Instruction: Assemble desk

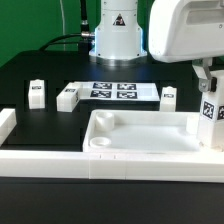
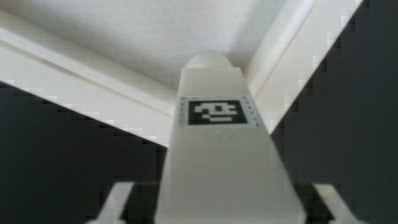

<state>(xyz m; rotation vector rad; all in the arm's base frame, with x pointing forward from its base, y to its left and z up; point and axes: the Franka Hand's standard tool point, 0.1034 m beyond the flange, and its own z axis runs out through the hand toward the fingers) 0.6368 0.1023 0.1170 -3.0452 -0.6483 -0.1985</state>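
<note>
1. The held leg (image 1: 209,112) stands upright at the right end of the desk tray (image 1: 140,132), on the exterior view's right. Whether its lower end has entered a corner socket is hidden.
2. The claw (image 1: 205,86) is closed around that leg's upper part. The wrist view shows the tag (image 2: 217,110) centred between the fingers (image 2: 118,200).
3. The step looks like seating this leg. Keep it plumb, centre it over the socket, press straight down, and twist only once it sits.
4. Avoid sideways push, since the tray, lying just beside the border wall (image 1: 60,158), could shift.
5. Three spare legs (image 1: 68,97) lie farther back on the black tabletop (image 1: 50,72), flanking the marker board (image 1: 112,90), well apart from the work.
</note>
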